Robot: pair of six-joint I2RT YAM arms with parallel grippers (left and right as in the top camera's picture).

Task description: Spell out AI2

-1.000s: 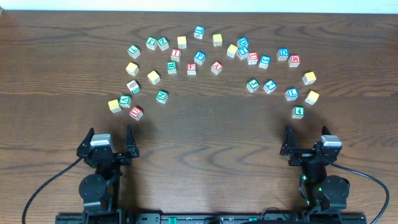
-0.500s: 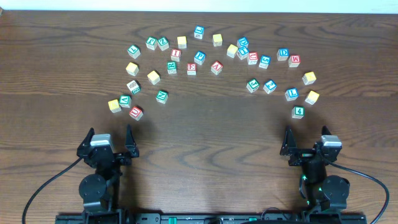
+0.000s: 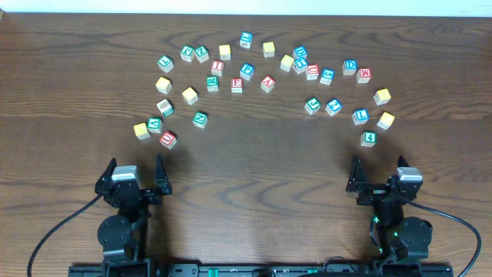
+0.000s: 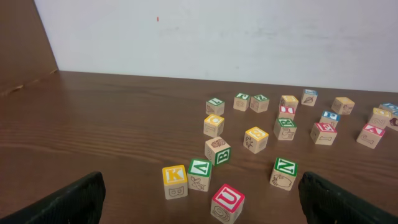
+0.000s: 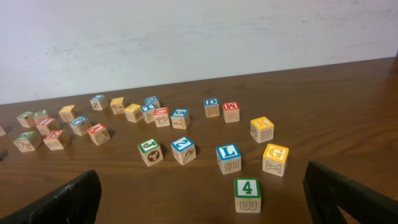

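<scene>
Many lettered wooden blocks lie in an arc across the far half of the table. A red A block (image 3: pixel 267 83) sits near the arc's middle, and a red I block (image 3: pixel 217 67) lies to its left. A blue 2 block (image 3: pixel 333 106) is on the right, and it also shows in the right wrist view (image 5: pixel 182 149). My left gripper (image 3: pixel 136 175) is open and empty near the front edge, short of a red U block (image 4: pixel 227 202). My right gripper (image 3: pixel 378 178) is open and empty, short of a green 4 block (image 5: pixel 247 194).
Yellow K (image 4: pixel 175 180), green V-like (image 4: pixel 200 173) and green N (image 4: pixel 283 172) blocks lie just ahead of the left gripper. Blue L (image 5: pixel 228 157) and yellow G (image 5: pixel 275 158) blocks lie ahead of the right gripper. A white wall (image 4: pixel 217 37) backs the table.
</scene>
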